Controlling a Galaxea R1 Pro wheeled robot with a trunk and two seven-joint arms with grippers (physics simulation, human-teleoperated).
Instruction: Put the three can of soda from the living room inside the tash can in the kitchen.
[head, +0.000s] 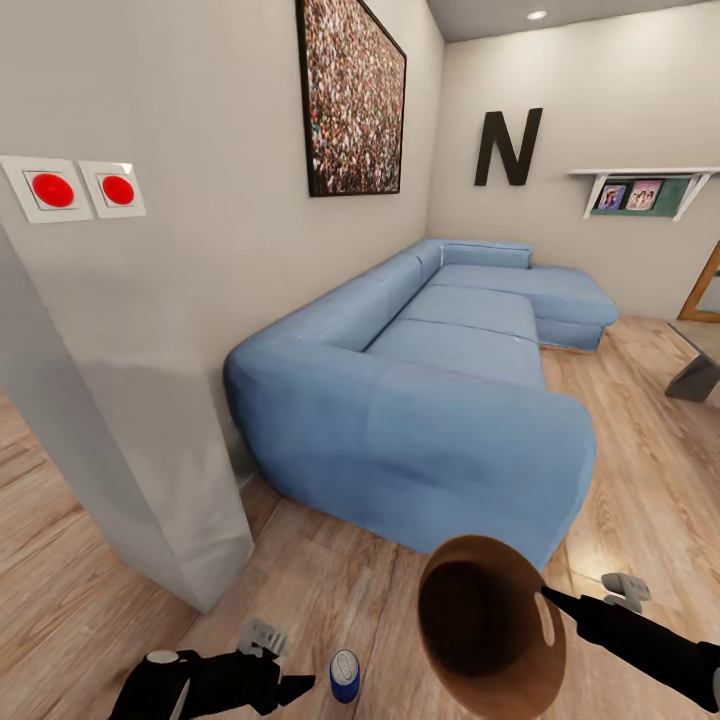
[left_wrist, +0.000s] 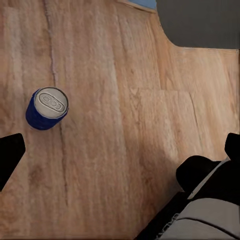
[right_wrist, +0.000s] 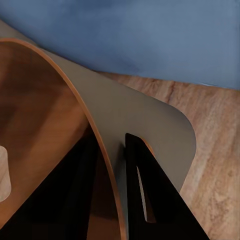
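Blue soda can (head: 344, 676) is standing upright on the wood floor (head: 330, 570) at the bottom centre of the head view, just beside your left tool (head: 290, 687), which sits at the lower left of that frame. From the left wrist camera the can sits off to one side of the fingers, not between them, and the two dark fingertips are spread wide with nothing in them, so that tool is open and you haven't grabbed it yet.

Your right tool (head: 548, 598) has the trash can (head: 490, 625) by its rim. In the right wrist view one black finger is inside the brown wall and the other outside the grey one, right by the slot handle, so it's clamped on the bin. The bin hangs tilted at the lower right of the head frame with its mouth facing the camera, and I can't see any can inside from here.

So you're in the living room beside the blue sofa (head: 440, 400), bin in hand, and as far as I can tell nothing is binned yet. I only spot the blue can. My guess: line the left tool up over it, grab, drop it in.
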